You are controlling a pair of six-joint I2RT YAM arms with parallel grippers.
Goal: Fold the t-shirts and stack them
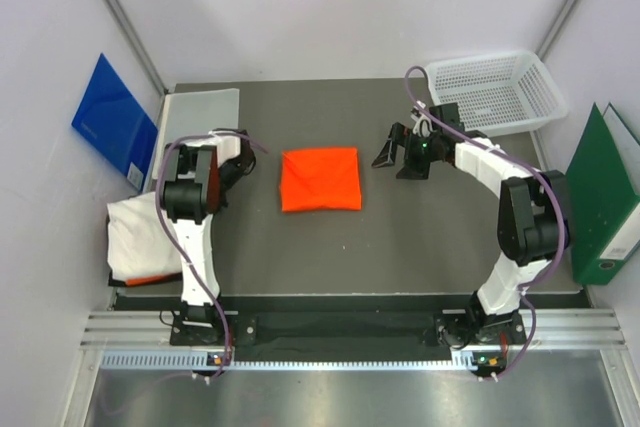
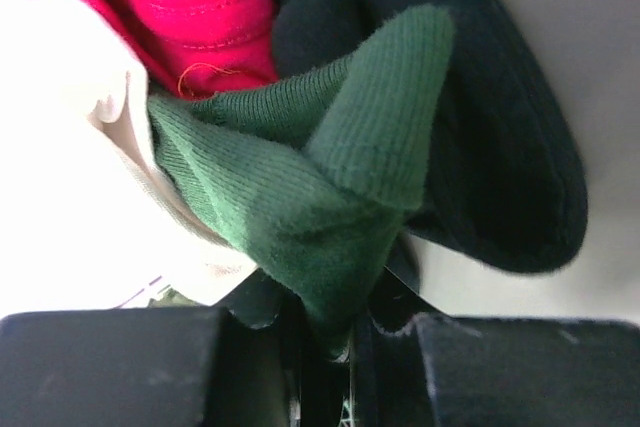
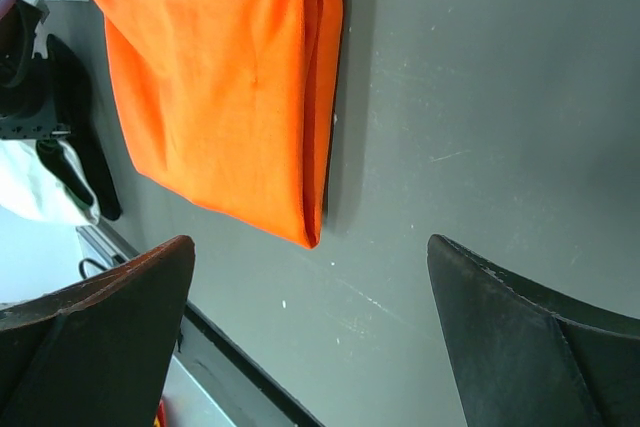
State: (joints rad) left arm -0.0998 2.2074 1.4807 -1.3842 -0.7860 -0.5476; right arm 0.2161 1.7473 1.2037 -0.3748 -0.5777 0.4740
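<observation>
The orange t-shirt (image 1: 320,179) lies folded into a square at the table's middle; it also shows in the right wrist view (image 3: 220,77). The white t-shirt (image 1: 135,232) lies folded on top of a pile at the left edge, and it shows in the left wrist view (image 2: 60,177). My left gripper (image 2: 345,332) is shut on a fold of dark green cloth (image 2: 310,197) from that pile. In the top view the left arm (image 1: 190,197) hides that gripper. My right gripper (image 1: 400,157) is open and empty, just right of the orange shirt, its fingers (image 3: 100,327) spread wide over bare table.
In the pile, a pink-red cloth (image 2: 180,7) and a black cloth (image 2: 480,127) lie against the green one. A white mesh basket (image 1: 495,92) stands at back right, a clear plastic sheet (image 1: 200,112) at back left. A blue folder (image 1: 112,117) and a green binder (image 1: 605,197) stand against the walls.
</observation>
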